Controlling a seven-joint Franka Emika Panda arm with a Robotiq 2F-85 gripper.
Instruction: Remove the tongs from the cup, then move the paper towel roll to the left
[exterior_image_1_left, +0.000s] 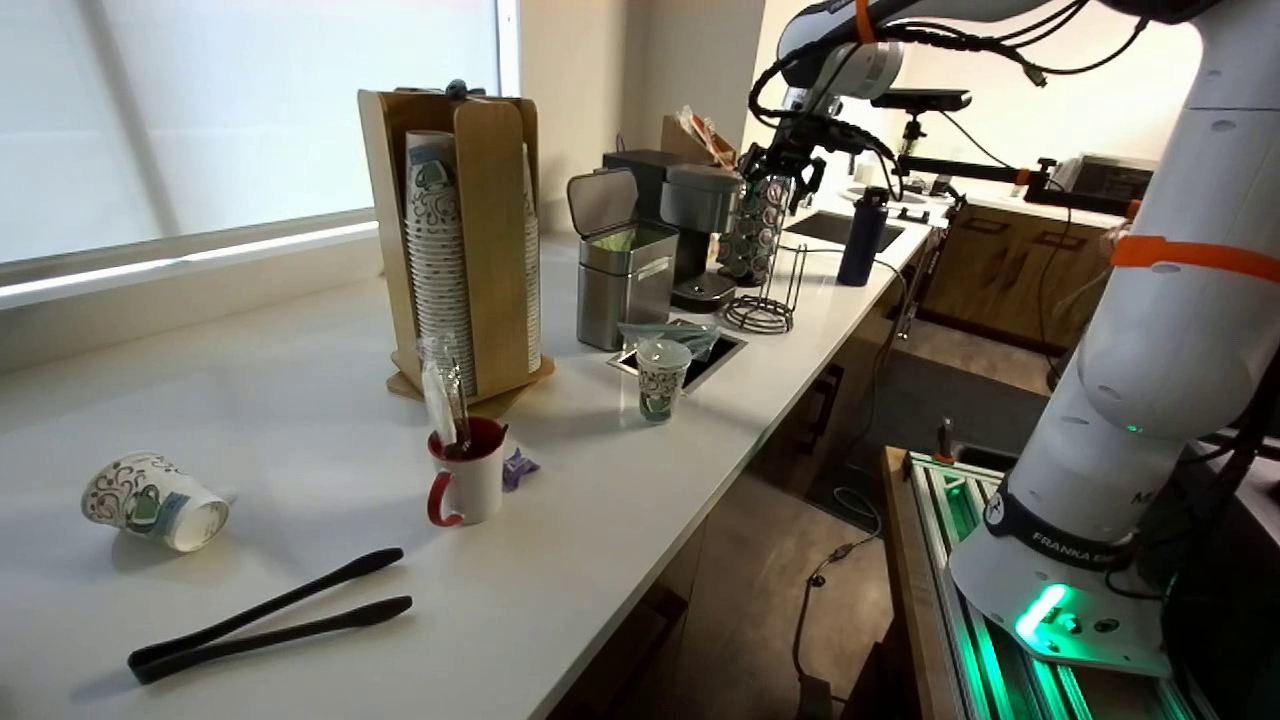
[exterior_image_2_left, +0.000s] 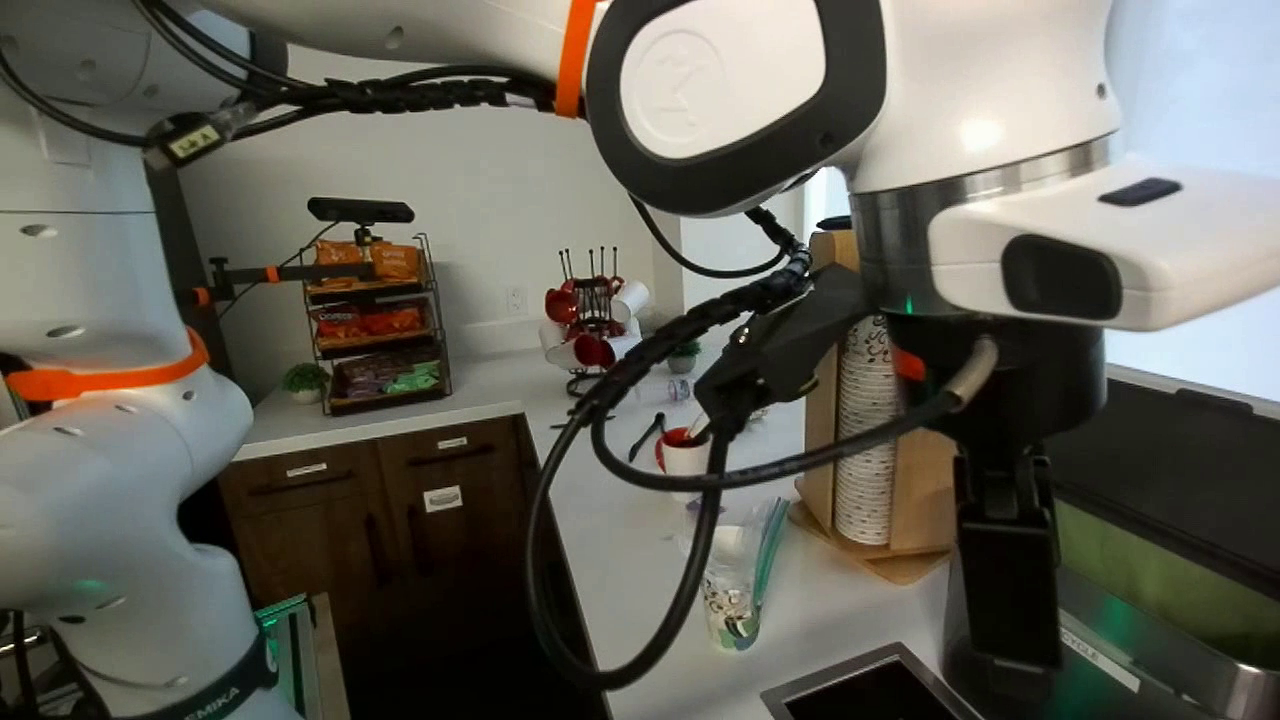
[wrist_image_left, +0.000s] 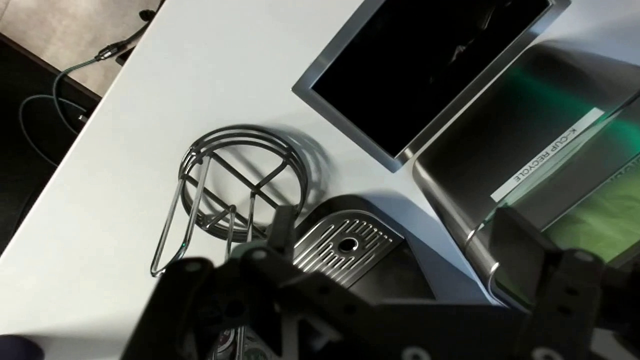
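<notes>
The black tongs (exterior_image_1_left: 285, 632) lie spread on the white counter at the near left in an exterior view. The white mug with red inside (exterior_image_1_left: 475, 485) stands upright beyond them, holding wrapped utensils; it also shows in an exterior view (exterior_image_2_left: 686, 458). The black wire towel stand (exterior_image_1_left: 758, 325) stands upright near the counter's front edge, with no paper visible. In the wrist view its ring base (wrist_image_left: 255, 189) is left of centre. My gripper (wrist_image_left: 402, 235) is open and empty, above the coffee maker's drip tray, one finger overlapping the stand's edge in view. It also shows in both exterior views (exterior_image_1_left: 780, 182) (exterior_image_2_left: 1005, 570).
The steel recycling bin (exterior_image_1_left: 625, 295) and coffee maker (exterior_image_1_left: 695, 210) stand close to the stand. A framed counter opening (wrist_image_left: 345, 125) lies beside it. A dark blue bottle (exterior_image_1_left: 862, 240), a patterned cup (exterior_image_1_left: 660, 385) and the wooden cup holder (exterior_image_1_left: 488, 250) stand on the counter.
</notes>
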